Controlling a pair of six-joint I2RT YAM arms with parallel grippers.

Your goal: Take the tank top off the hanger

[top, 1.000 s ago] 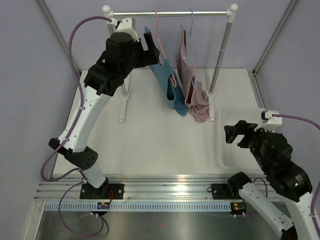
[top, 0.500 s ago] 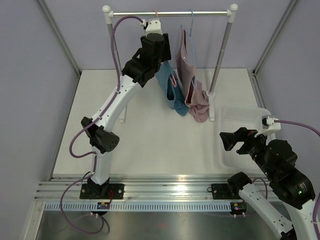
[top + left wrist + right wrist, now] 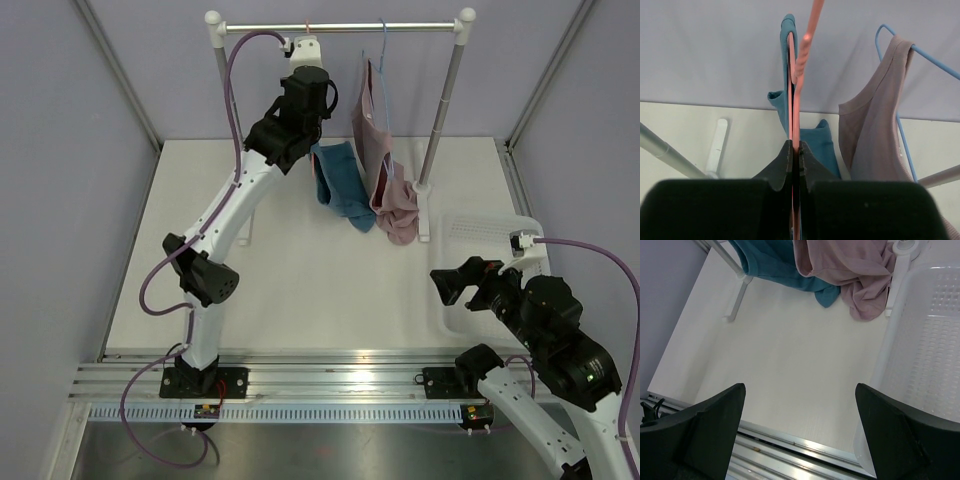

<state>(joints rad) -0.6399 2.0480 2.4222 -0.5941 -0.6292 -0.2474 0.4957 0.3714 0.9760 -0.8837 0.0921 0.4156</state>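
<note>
OK — left gripper (image 3: 795, 148) pinched shut on the hanger (image 3: 800, 59) wire, up by the rail (image 3: 340, 27). Teal tank top (image 3: 340, 188) hangs on it just below the grip, long axis vert. Other side: right gripper (image 3: 800, 390) wide open, empty, well apart — left arm nearer.

The left gripper (image 3: 795, 146) has swung in from nine o'clock of the hanger (image 3: 792, 100) and clamped onto its wire, the tank top (image 3: 338, 182) has bunched up, and the right gripper (image 3: 452, 284) has edged toward eight o'clock.
</note>
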